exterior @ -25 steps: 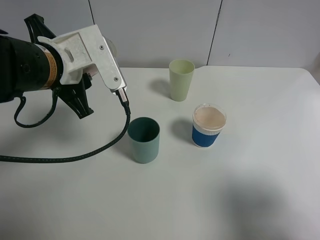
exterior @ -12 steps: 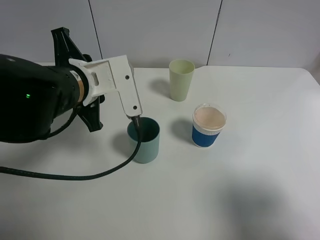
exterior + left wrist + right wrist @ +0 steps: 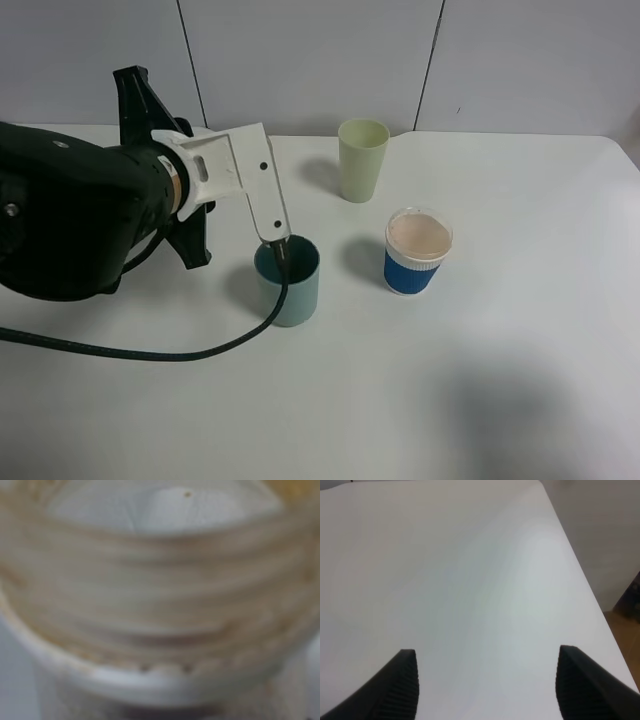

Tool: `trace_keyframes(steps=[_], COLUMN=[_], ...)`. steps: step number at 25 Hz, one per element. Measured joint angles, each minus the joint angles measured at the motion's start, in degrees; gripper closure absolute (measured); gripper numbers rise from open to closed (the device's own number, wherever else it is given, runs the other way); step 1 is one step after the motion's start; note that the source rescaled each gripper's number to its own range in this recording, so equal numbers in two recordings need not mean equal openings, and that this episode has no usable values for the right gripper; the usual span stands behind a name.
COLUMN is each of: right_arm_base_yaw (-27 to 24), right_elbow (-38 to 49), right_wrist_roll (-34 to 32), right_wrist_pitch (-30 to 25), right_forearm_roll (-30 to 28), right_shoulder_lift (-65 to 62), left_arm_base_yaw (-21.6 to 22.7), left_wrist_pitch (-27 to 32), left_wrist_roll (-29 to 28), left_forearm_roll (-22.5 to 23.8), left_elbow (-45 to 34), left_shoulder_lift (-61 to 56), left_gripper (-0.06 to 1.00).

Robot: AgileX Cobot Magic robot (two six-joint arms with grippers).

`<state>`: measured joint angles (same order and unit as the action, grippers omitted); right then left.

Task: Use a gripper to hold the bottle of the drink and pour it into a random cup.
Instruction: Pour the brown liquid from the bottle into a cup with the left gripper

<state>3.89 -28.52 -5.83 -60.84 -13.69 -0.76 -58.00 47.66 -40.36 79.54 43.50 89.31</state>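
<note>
The bottle [image 3: 160, 605] fills the left wrist view as a blurred close-up of its wide ribbed neck, so my left gripper is shut on it. In the exterior high view the bulky black left arm [image 3: 90, 220] with its white bracket [image 3: 245, 180] hides both the bottle and the fingers. The bracket's tip hangs over the near left rim of the short teal cup [image 3: 296, 290]. I cannot make out the drink. My right gripper [image 3: 487, 651] is open over bare table, holding nothing.
A taller pale green cup [image 3: 362, 160] stands behind the teal one. A blue-and-white paper cup [image 3: 417, 250] with a pale lid stands to its right. A black cable [image 3: 200, 352] loops over the table in front of the left arm. The table edge [image 3: 580, 570] runs near the right gripper.
The left arm has swung right and down toward the teal cup; its white bracket tip now sits over the cup's rim. The cups have not moved.
</note>
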Motion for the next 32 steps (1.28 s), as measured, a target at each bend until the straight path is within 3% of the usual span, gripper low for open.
trace_keyframes(steps=[16,32], right_arm_base_yaw=[0.00,0.00], right_elbow=[0.00,0.00], right_wrist_roll=[0.00,-0.62], right_wrist_pitch=[0.00,0.00], right_forearm_roll=[0.00,-0.52], right_shoulder_lift=[0.00,0.00], left_arm_base_yaw=[-1.68,-1.94], left_wrist_pitch=[2.72,5.62], left_wrist_roll=[-3.97,-12.73], left_forearm_roll=[4.33,16.98], left_elbow=[0.00,-5.88], left_shoulder_lift=[8.82,9.91], left_gripper=[0.94,0.94])
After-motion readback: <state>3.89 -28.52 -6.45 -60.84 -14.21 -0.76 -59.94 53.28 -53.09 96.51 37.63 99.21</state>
